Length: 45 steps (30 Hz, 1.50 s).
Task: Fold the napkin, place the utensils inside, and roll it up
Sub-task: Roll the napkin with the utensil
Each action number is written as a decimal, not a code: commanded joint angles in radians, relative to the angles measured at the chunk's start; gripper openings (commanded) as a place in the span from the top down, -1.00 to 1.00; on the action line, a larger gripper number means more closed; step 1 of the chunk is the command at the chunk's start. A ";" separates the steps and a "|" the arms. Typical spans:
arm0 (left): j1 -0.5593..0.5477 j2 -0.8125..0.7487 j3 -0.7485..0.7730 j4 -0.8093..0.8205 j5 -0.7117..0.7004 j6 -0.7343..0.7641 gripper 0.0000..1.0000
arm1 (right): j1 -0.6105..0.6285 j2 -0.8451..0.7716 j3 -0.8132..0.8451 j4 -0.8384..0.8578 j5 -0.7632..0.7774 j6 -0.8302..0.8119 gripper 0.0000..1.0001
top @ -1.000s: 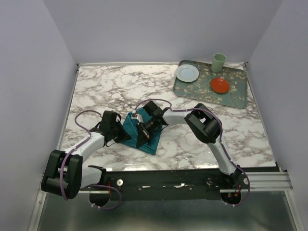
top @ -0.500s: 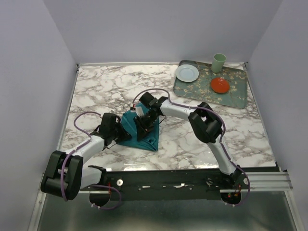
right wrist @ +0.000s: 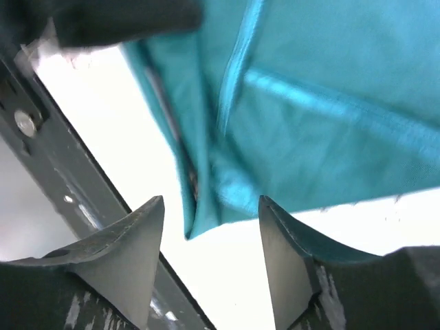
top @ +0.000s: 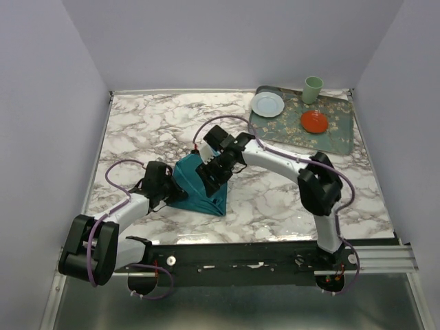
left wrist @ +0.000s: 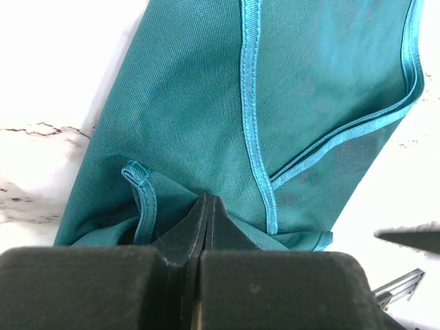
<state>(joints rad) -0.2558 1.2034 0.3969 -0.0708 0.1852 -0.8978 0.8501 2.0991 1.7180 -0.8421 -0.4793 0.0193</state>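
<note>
**Observer:** Where does the napkin lie?

**Operator:** Top view: I see the napkin (top: pixel 201 189), folded into a teal wedge, on the marble table (top: pixel 151 124) between my two arms. It is well apart from the patterned tray (top: pixel 337 137).

**Observer:** And the grippers?

**Operator:** Left wrist view: my left gripper (left wrist: pixel 207 206) has its jaws pressed together, pinching a bunched fold at the napkin's edge. Right wrist view: my right gripper (right wrist: pixel 210 213) is spread wide over the cloth, holding nothing. Whether its fingertips touch the cloth, I cannot tell.

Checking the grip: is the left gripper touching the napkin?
Touching. The left wrist view shows the left gripper shut, its tips pinching the napkin at a fold.
</note>
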 commanded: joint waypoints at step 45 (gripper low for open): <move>0.093 -0.019 0.242 -0.263 -0.058 0.158 0.61 | 0.184 0.058 -0.373 0.523 0.035 -0.061 0.99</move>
<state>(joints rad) -0.1982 1.2198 0.5102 -0.2195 0.1734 -0.8326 1.0565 2.0552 1.3708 -0.2230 -0.2970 -0.1181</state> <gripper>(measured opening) 0.087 0.212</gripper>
